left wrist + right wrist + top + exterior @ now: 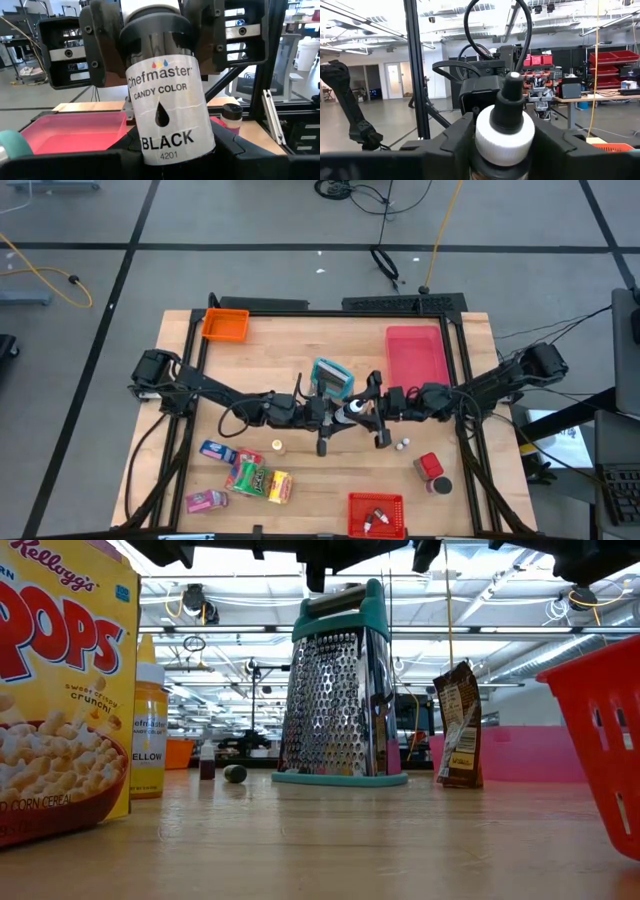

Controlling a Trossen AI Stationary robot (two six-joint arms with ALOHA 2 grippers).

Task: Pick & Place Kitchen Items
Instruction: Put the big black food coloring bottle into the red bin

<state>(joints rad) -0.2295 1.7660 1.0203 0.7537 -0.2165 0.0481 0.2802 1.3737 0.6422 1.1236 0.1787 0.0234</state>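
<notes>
So both arms meet mid-table and they've got the same little bottle (349, 410) between them, lifted off the wood just at 5 o'clock of the teal-handled grater (331, 379). The left gripper (326, 413) is clamped around the bottle's body, and its wrist camera is basically filled by the label: Chefmaster candy color, black (167, 107). The right gripper (377, 410) comes in from 3 o'clock and has its fingers on either side of the bottle's white collar and dark nozzle (506, 127), looks like it's gripping the cap end. The rest of the kitchen items are scattered around: the snack packets (245, 476) bunch up at about 7 o'clock on the table, a red canister (431, 471) with a dark lid lies at 4 o'clock, and two tiny white bottles (403, 446) sit just below the right gripper. A red bin (376, 514) sits at 6 o'clock, an orange bin (225, 326) at 11, and the pink tray (416, 355) at 1.
</notes>
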